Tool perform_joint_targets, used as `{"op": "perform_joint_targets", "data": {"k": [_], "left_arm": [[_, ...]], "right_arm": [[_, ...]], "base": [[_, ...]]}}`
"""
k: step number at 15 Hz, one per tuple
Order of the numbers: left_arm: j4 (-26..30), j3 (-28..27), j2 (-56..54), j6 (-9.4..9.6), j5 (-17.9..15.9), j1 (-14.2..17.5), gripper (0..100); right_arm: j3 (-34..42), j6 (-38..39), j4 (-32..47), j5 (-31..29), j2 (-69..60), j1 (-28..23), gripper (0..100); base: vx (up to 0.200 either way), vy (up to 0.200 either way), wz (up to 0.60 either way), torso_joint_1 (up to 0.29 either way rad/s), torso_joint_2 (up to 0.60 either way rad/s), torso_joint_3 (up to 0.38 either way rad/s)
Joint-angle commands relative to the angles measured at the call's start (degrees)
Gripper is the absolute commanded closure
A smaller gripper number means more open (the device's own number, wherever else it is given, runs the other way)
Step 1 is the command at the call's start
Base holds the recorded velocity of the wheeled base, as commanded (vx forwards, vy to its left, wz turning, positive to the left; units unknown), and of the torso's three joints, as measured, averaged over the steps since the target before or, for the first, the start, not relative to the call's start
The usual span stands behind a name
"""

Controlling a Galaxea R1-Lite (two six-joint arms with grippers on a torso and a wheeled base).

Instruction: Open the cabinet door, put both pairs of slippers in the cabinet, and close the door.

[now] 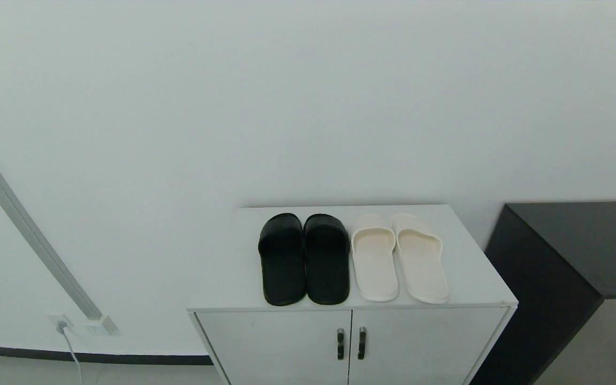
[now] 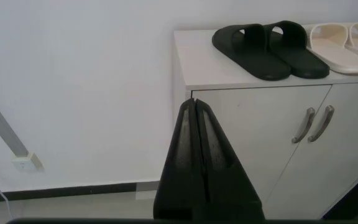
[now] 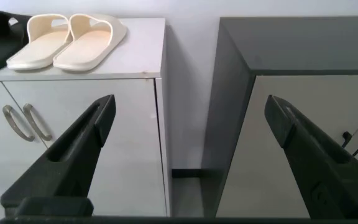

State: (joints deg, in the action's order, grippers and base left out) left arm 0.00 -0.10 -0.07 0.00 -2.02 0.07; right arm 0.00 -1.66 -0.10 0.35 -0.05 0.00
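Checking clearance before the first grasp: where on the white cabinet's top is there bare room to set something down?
Two bare strips on the cabinet top: one between its left edge and the black slippers, one between the cream slippers and its right edge. The middle is crowded: both pairs sit side by side, heels near the front edge.

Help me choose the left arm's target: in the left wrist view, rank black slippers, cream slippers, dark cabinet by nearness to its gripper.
1. black slippers, left pair on top
2. cream slippers, right pair
3. dark cabinet, far right
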Motion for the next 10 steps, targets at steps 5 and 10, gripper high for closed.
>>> {"op": "perform_joint_targets", "data": {"k": [5, 10], "left_arm": [[0.0, 0.1, 0.1, 1.14, -1.1, 0.0, 100], [0.1, 0.0, 0.1, 1.58, -1.3, 0.0, 100]], "right_arm": [[-0.8, 3.4, -0.6, -0.6, 0.5, -0.1, 0], [-8.5, 0.8, 1.6, 9.5, 23.4, 2.5, 0]], "base": [[0.0, 0.0, 0.0, 0.0, 0.0, 0.0], [0.0, 0.0, 0.0, 0.0, 0.0, 0.0]]}}
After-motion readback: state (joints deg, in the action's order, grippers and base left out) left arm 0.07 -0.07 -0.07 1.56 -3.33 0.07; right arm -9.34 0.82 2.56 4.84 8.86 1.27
